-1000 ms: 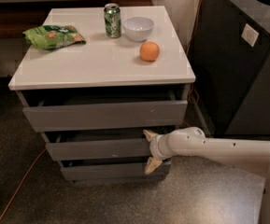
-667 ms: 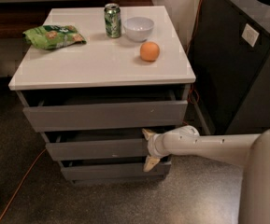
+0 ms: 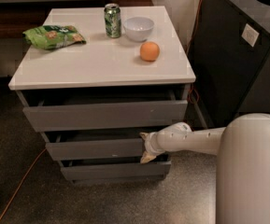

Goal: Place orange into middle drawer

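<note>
The orange lies on the white cabinet top, right of centre, in front of the white bowl. The middle drawer is the second grey front of three and stands slightly pulled out. My gripper is at the right end of that drawer front, far below the orange. It is open, with one finger at the front's top edge and one at its bottom edge. It holds nothing.
A green can and a green snack bag sit at the back of the top. The top drawer and bottom drawer stand slightly ajar. A dark cabinet stands right. An orange cable crosses the floor.
My white body now fills more of the lower right. The gripper stays at the right end of the middle drawer front. The orange has not moved.
</note>
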`<state>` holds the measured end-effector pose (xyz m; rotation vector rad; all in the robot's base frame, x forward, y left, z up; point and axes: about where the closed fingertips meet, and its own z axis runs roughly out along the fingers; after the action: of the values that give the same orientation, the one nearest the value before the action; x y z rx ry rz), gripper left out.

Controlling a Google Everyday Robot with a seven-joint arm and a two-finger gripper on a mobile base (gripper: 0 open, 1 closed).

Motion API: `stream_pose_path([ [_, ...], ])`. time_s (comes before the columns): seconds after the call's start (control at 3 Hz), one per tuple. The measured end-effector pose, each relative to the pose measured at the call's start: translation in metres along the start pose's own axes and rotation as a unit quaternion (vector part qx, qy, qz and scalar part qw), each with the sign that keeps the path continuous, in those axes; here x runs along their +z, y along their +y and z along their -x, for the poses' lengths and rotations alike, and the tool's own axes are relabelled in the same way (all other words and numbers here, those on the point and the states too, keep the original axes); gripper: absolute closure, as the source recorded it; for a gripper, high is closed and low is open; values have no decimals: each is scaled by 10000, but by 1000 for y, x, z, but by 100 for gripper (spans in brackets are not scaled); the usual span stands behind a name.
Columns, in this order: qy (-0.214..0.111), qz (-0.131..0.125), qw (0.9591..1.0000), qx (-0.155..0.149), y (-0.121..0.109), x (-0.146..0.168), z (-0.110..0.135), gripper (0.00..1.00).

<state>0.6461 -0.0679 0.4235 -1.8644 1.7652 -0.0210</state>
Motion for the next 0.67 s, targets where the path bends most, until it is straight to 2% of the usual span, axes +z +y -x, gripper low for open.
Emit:
stream_pose_path([
  [0.33,-25,42,10000,80,6,-2,2,49],
  [0.67,-257,181,9991,268,32,-20,10,80],
])
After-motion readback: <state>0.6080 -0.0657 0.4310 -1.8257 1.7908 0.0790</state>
